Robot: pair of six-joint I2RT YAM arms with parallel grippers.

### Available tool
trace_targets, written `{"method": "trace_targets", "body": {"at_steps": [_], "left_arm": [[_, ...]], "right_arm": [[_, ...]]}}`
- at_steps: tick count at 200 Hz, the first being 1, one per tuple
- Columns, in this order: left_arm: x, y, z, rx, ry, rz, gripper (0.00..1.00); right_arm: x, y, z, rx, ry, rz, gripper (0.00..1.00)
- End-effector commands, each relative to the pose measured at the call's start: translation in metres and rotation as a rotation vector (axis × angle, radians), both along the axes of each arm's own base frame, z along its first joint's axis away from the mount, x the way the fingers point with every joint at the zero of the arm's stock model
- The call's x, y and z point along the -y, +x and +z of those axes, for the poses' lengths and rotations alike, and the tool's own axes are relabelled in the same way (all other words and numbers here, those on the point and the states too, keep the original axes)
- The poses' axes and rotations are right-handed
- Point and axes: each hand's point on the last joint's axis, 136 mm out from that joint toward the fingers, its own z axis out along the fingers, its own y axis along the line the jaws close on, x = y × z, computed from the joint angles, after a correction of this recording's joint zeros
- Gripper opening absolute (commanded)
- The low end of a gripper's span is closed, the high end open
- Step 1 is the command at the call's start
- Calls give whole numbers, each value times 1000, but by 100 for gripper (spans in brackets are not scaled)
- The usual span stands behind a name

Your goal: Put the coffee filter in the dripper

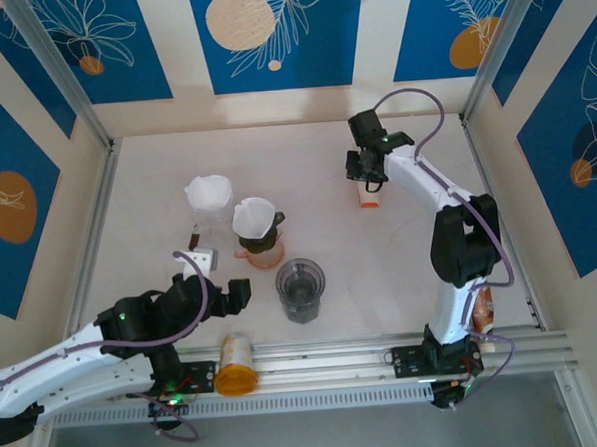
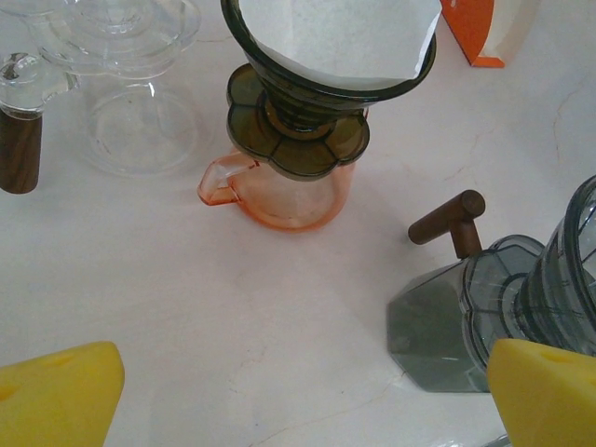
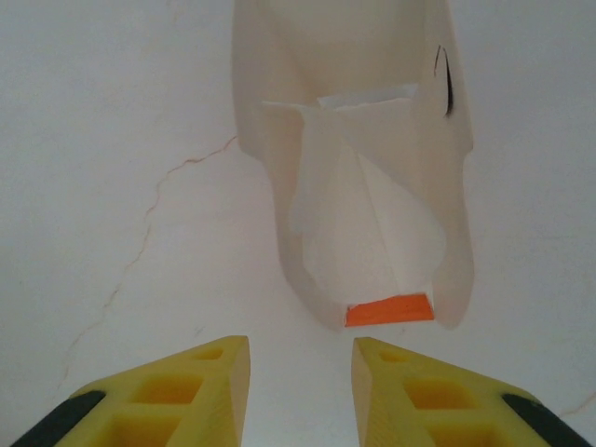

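The right gripper hangs low over the tabletop, toward the far edge and right of the middle. Its blocky yellow fingers stand a narrow gap apart with only bare surface between them. Just beyond the tips lies a stiff, opaque cream holder of white paper filters with an orange strip at its near end, its mouth folded open and creased.

The left gripper is spread wide and holds nothing, raised over the tabletop, left of the middle. A band of bare surface lies ahead of it.

Past that band stands a pink glass server with a small handle, near the middle of the tabletop. On it sits the dripper, smoky dark plastic with a scalloped, flower-shaped flange. The coffee filter, white matte paper, lies inside its cone, edge rising above the rim.

Left of the server is a clear glass dripper with a dark wooden handle. Toward the near edge is a grey ribbed vessel with a brown stick handle, apart from the server.

The tabletop is pale and smooth with faint hairline cracks. Its right half, from the holder to the near edge, is open except for the right arm and a reddish packet near the arm's base. An orange-capped bottle lies on the rail at the near edge.
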Motion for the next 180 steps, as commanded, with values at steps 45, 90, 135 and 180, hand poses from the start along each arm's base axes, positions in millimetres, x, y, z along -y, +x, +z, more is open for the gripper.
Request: {"method": "trace_targets", "body": {"at_steps": [45, 90, 135, 180], "left_arm": [[0, 1, 0, 6, 8, -1, 100], [1, 1, -1, 10, 14, -2, 100], [1, 2, -2, 12, 21, 0, 100], [1, 3, -1, 18, 22, 1, 100]], "right_arm": [[5, 29, 4, 27, 56, -84, 31], [6, 40, 2, 18, 77, -93, 31], [3, 47, -5, -3, 82, -95, 31], [5, 50, -10, -10, 79, -110, 27]]}}
